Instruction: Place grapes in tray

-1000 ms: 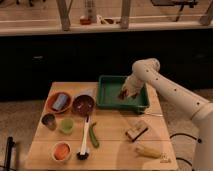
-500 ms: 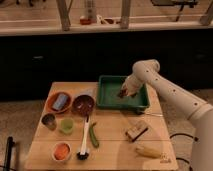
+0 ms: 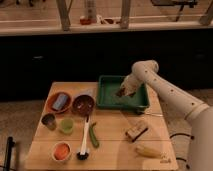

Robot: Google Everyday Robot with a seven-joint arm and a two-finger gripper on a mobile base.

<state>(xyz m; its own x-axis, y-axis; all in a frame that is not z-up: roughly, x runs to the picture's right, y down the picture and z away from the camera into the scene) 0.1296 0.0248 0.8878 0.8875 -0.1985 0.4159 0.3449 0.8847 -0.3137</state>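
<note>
The green tray [image 3: 107, 100] stands at the back right of the wooden table. My gripper [image 3: 123, 91] hangs over the tray's right half, reaching in from the white arm on the right. A small dark lumpy shape at the gripper's tip looks like the grapes [image 3: 120, 93], low inside the tray. I cannot tell if they rest on the tray's bottom or are held.
A dark maroon bowl [image 3: 83, 104] and an orange bowl [image 3: 59, 101] with a blue object sit left of the tray. A metal cup [image 3: 48, 121], green cup [image 3: 66, 125], small orange bowl [image 3: 61, 151], spoon, green pepper [image 3: 93, 135], brown block [image 3: 136, 131] and corn [image 3: 147, 150] lie in front.
The gripper has stayed over the tray's right half, with only a slight shift. Nothing else on the table has moved.
</note>
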